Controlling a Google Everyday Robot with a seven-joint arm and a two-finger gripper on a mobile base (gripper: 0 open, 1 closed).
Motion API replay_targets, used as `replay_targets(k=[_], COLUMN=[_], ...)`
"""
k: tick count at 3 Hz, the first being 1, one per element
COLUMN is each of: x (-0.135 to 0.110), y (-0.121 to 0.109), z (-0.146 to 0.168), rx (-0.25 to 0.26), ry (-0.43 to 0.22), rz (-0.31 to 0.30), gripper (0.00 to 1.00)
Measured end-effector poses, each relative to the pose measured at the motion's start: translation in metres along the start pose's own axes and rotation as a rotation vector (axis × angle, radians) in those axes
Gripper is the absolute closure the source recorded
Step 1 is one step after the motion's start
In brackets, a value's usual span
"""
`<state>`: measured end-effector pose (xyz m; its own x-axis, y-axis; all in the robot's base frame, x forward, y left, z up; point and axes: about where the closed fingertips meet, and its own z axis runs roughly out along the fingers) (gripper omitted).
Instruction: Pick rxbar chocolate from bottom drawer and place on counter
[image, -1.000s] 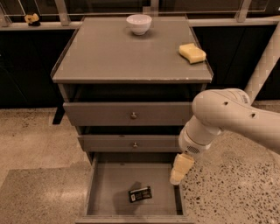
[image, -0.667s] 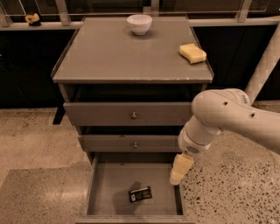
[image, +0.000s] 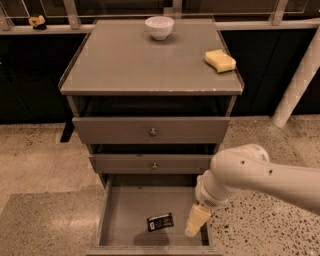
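Observation:
The rxbar chocolate (image: 160, 222), a flat black bar with white print, lies on the floor of the open bottom drawer (image: 125, 212), near its front middle. My gripper (image: 197, 221) hangs from the white arm over the drawer's right side, just right of the bar and apart from it. The grey counter (image: 140, 60) tops the cabinet above the drawers.
A white bowl (image: 159, 27) stands at the counter's back middle. A yellow sponge (image: 220, 60) lies at its right edge. The two upper drawers with round knobs (image: 153, 132) stick out partly. A white post (image: 298, 80) leans at the right. The speckled floor surrounds the cabinet.
My arm and gripper have moved a little lower and toward the front of the drawer. The bar has not moved.

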<state>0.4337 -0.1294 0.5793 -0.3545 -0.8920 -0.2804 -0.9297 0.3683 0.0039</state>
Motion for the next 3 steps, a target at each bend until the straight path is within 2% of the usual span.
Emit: replay_targets(k=[1, 2, 3], x=[0.009, 0.003, 0.003], y=[0.016, 0.027, 0.027], z=[0.068, 0.140, 0.140], rx=[0.007, -0.071, -0.071], ry=[0.022, 0.007, 0.007], rz=[-0.030, -0.015, -0.015], gripper=[0.00, 0.00, 0.00])
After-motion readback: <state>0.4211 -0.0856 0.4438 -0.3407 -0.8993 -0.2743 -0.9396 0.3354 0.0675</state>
